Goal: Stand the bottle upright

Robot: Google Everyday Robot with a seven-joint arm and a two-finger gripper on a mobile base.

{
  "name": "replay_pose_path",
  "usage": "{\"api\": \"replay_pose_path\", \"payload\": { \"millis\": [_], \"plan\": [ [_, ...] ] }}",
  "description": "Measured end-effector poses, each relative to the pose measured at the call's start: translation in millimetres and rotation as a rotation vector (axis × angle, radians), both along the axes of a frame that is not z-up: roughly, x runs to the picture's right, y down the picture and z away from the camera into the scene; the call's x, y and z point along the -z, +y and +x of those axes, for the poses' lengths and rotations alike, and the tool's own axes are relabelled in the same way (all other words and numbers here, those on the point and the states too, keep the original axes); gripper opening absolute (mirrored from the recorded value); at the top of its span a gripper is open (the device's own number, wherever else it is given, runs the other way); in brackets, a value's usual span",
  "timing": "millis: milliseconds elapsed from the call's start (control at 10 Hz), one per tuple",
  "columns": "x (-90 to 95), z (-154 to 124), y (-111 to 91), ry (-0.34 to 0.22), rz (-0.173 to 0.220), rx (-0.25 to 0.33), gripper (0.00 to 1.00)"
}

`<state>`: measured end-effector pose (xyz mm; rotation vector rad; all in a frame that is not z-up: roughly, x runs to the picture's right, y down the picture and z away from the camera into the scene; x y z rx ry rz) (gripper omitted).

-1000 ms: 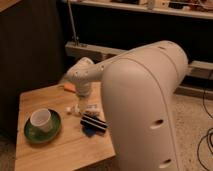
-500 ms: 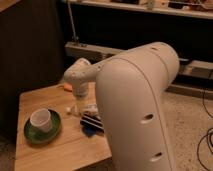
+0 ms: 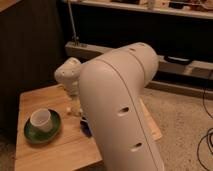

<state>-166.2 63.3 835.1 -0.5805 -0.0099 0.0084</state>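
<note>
My big white arm (image 3: 117, 110) fills the middle of the view and covers much of the wooden table (image 3: 50, 155). Its wrist (image 3: 69, 76) reaches down toward the table's middle, and my gripper (image 3: 76, 102) is at its lower end, mostly hidden by the arm. The bottle is hidden behind the arm. A small whitish bit (image 3: 71, 110) lies on the table under the wrist; I cannot tell whether it belongs to the bottle. A dark striped blocky object (image 3: 86, 126) peeks out at the arm's left edge.
A white cup (image 3: 40, 120) stands on a green saucer (image 3: 30, 136) at the table's left. A dark wall stands behind the table on the left. A low shelf (image 3: 95, 50) runs along the back. Cables (image 3: 205, 145) lie on the speckled floor at the right.
My arm has swung left. It now covers the whitish bottle that lay on the table beside the striped object, and most of that object too.
</note>
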Motion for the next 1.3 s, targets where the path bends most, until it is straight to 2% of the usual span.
{"api": "replay_pose_path", "payload": {
  "millis": [200, 700, 1300],
  "plan": [
    [-4.5, -2, 11, 0.023, -0.017, 0.012, 0.8],
    [-10.1, -15, 29, 0.075, -0.017, 0.014, 0.8],
    [-22.3, -20, 48, 0.096, -0.039, 0.021, 0.8]
  ]
}}
